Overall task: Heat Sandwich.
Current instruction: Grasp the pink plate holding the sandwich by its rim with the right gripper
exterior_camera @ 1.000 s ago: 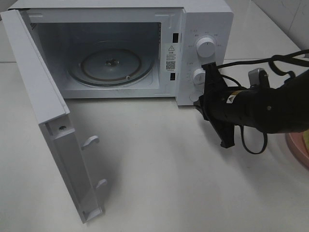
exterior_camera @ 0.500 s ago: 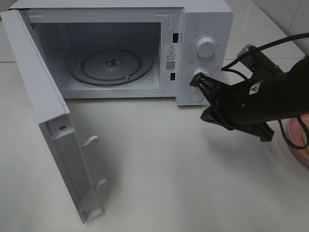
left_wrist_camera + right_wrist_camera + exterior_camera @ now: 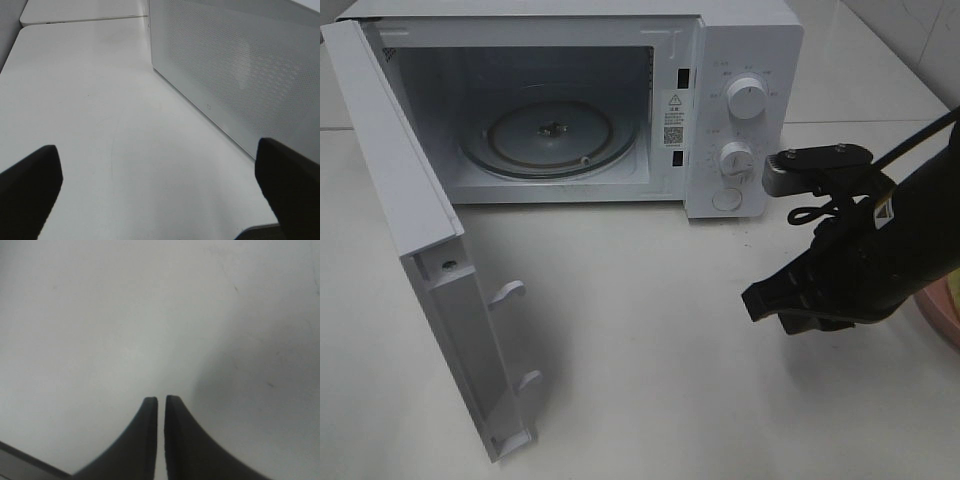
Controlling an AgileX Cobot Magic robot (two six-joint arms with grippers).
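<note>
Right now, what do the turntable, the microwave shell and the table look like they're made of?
The turntable looks like clear glass: see-through, with glossy ring reflections. The microwave shell is smooth white with a slight sheen, painted metal or plastic; I can't tell which. The table is matte off-white and smooth, with no grain and faint scuffs, possibly laminate.

White microwave [image 3: 745,50] on an off-white surface [image 3: 650,350], its door [image 3: 240,65] finely patterned with pale grey dots. The turntable [image 3: 550,135] is clear glass, and the two dials [image 3: 747,98] are white. Both the right claw [image 3: 765,298] and the left claw [image 3: 160,185] are black. A pink plate [image 3: 942,322] lies at the surface's right edge.
</note>
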